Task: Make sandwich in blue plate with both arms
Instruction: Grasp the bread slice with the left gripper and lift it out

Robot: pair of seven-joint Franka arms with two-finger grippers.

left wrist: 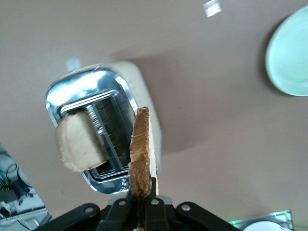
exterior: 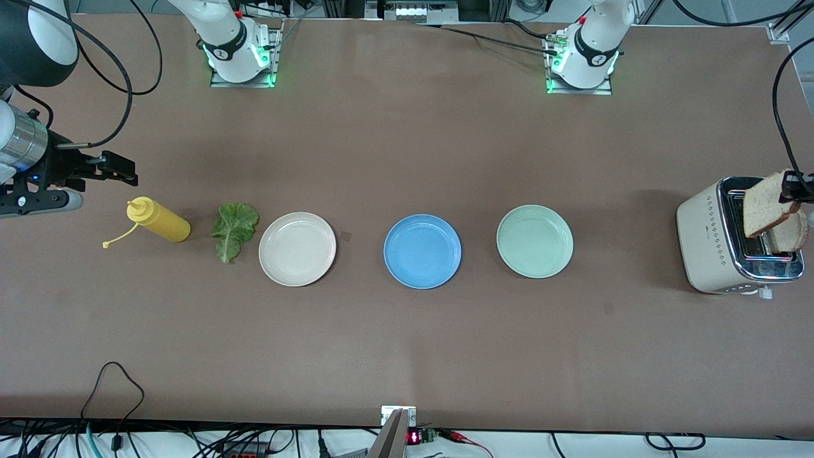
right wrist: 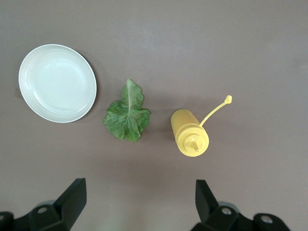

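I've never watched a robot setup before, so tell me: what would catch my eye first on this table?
Probably the left gripper, shut on a bread slice lifted over the toaster at the left arm's end of the table, a second slice poking from its slot. Next, three plates in a row: cream plate, blue plate, mint plate. At the right arm's end, the right gripper hangs open over a lettuce leaf and a yellow squeeze bottle.

No text, label or number is legible on anything here.
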